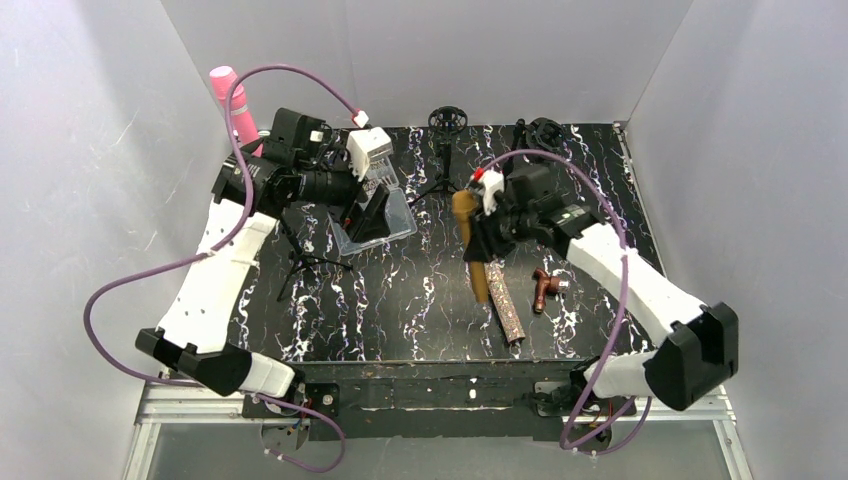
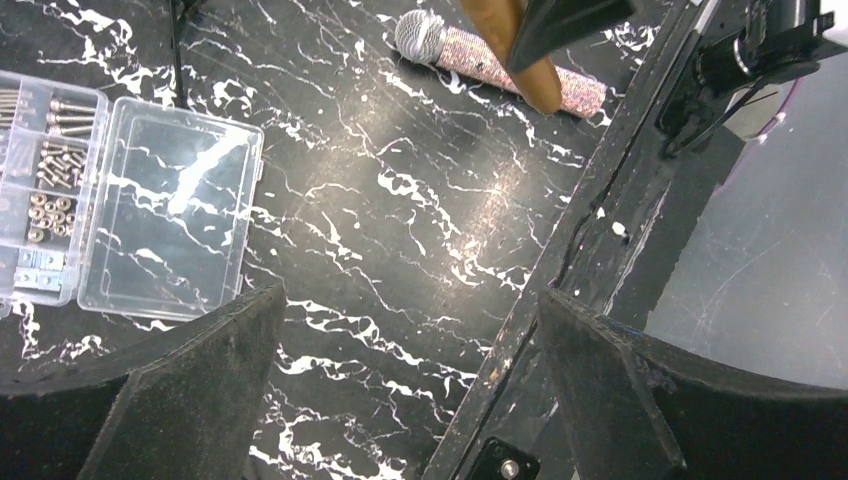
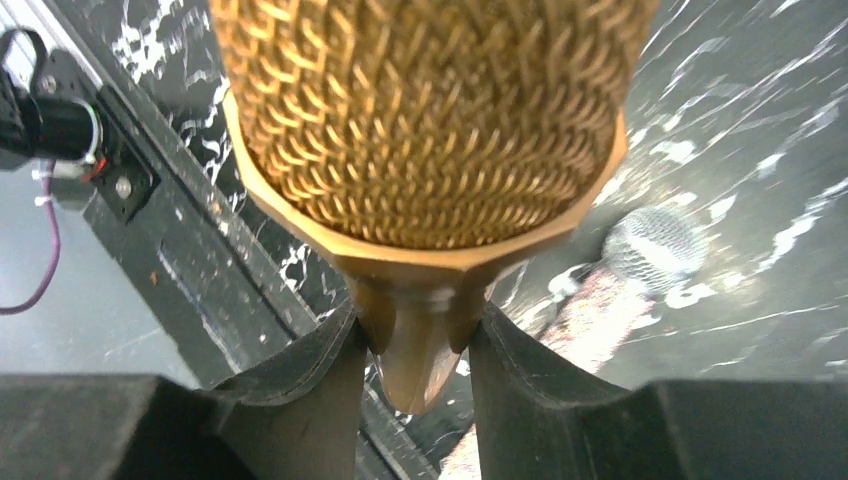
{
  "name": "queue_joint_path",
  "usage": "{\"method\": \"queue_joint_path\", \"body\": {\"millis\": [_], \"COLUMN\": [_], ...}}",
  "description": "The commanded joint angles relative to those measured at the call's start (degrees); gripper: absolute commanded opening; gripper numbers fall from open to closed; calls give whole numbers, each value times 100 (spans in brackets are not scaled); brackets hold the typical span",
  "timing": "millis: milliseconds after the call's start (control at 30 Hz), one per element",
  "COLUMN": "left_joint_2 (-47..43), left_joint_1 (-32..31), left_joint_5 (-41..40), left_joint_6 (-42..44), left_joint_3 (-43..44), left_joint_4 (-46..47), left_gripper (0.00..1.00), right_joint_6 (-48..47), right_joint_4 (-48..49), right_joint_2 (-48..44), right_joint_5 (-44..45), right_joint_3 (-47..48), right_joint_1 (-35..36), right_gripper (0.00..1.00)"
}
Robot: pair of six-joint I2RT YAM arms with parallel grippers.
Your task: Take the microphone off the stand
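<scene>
The gold mesh-headed microphone [image 1: 464,208], clamped between the right fingers [image 3: 300,390] at mid-frame, should be lowered gently, clear of the glittery microphone [image 1: 505,312] below it — left fingers [image 2: 190,390] apart.

Light was bright and even; glare streaked the clear plastic box lid [image 2: 170,215]; the gold mesh microphone head [image 3: 420,110] was blurred.
</scene>
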Motion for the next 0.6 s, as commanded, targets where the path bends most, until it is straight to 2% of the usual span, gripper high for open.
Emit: {"method": "queue_joint_path", "body": {"millis": [0, 200, 367, 567], "left_joint_2": [-247, -387, -487, -555], "left_joint_1": [16, 14, 16, 16], "left_joint_5": [-101, 45, 66, 182], "left_joint_6": [189, 172, 198, 238], "left_joint_3": [-228, -355, -447, -546], "left_joint_4": [-414, -388, -401, -499], "left_gripper": [98, 98, 98, 98], "right_joint_6": [629, 1174, 1450, 1452], "right_joint_4": [412, 719, 592, 219], "right_joint_2": [265, 959, 1590, 2071], "right_joint_5": [-60, -466, -623, -408], "right_joint_3": [-399, -696, -583, -350], "right_joint_1": [344, 486, 496, 564], "right_gripper": [1, 1, 1, 1]}}
